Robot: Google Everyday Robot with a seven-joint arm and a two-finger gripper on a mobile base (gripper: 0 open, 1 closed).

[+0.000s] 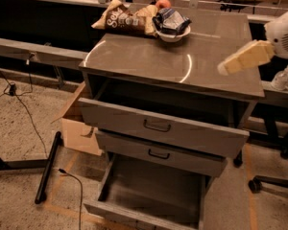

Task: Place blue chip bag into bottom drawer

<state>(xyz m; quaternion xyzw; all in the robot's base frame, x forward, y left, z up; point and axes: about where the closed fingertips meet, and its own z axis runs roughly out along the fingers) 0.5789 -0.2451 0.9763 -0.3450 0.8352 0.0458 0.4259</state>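
Note:
The blue chip bag (170, 20) is a crumpled navy foil bag lying in a white bowl (174, 34) at the back of the grey cabinet top (149, 61). The bottom drawer (151, 188) is pulled far out below and nothing lies in it. My gripper (226, 67) is a cream wedge on a white arm (283, 32). It hangs above the right part of the cabinet top, pointing left, well to the right of the bag and holding nothing.
A brown chip bag (125, 19) lies left of the bowl and a red round item (163, 4) behind it. The top drawer (158, 126) and middle drawer (158, 153) are also pulled out. A cardboard box (79, 128), cables and a black stand leg (47, 169) are at left.

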